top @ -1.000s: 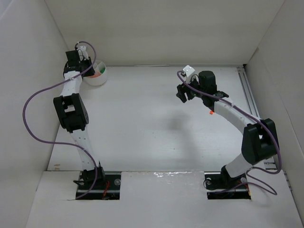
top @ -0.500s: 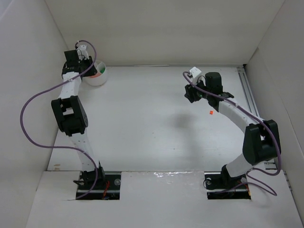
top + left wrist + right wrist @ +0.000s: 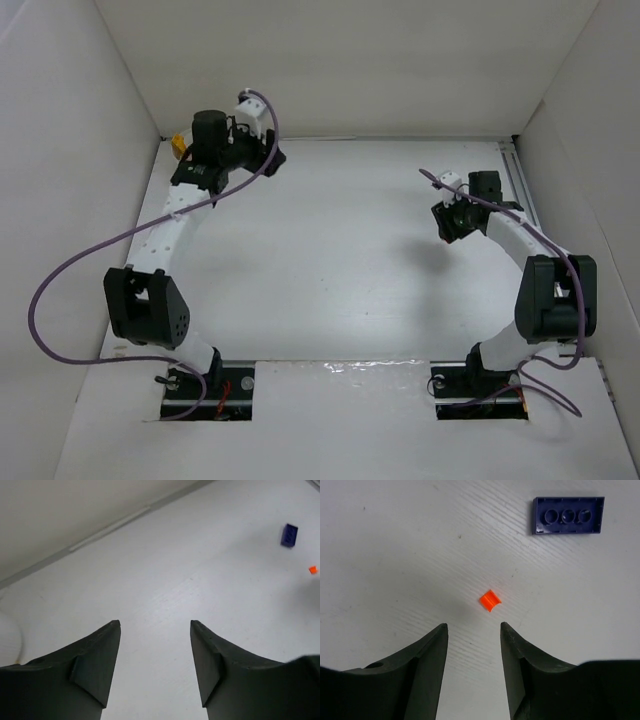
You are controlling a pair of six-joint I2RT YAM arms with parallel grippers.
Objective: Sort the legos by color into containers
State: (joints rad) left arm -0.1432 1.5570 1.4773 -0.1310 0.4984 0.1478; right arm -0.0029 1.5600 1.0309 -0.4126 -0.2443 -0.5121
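Right gripper hangs low over the right side of the table, fingers spread and empty. An orange lego lies just past the tips, with a dark blue brick near it, apart. Left gripper, far left, is spread too, holding nothing.

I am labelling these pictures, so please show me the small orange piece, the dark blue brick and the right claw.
orange piece (image 3: 490,600), right wrist view, middle of its top.
dark blue brick (image 3: 568,515), right wrist view, its middle ring.
right claw (image 3: 473,626), right wrist view, midway between its two fingertips.
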